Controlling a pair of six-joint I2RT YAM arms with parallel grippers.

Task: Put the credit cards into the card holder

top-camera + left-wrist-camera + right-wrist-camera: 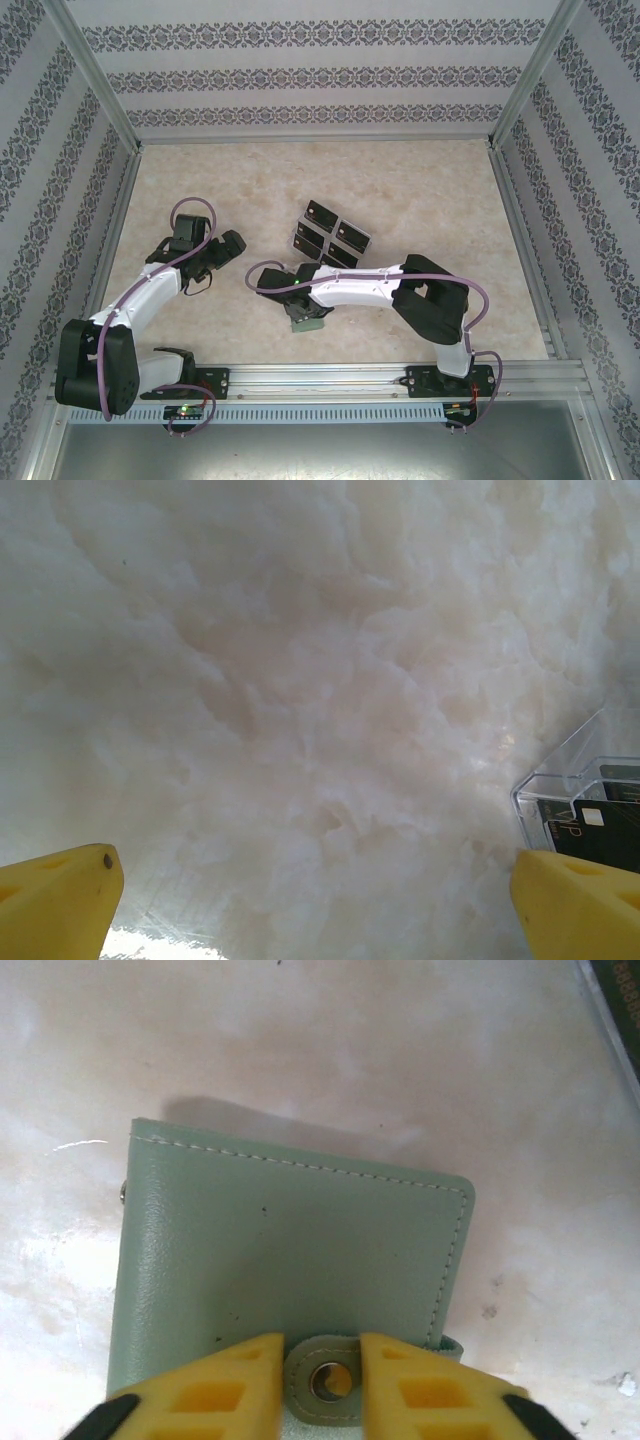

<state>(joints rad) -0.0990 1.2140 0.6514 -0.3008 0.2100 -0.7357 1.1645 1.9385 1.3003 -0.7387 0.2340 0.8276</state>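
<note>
Right fingers point(215, 1390) pinch card holder point(290, 1250) (at snap tab point(322, 1382)); left fingers point(55, 895) wide open; clear tray point(560, 770) holds credit cards point(605, 832).

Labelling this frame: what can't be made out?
Top view: card holder mostly hidden under the right arm.
Right wrist view: its near edge cut off at the bottom; whether the right hand grips the tab, unclear.
Left wrist view: credit cards in the clear tray cut off at right, print blurred.

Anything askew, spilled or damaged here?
Nothing stands out. The card holder lies flat and closed, undamaged, its snap tab between the fingers of the right gripper. The credit cards sit in tidy rows in the clear tray; nothing spilled.
</note>
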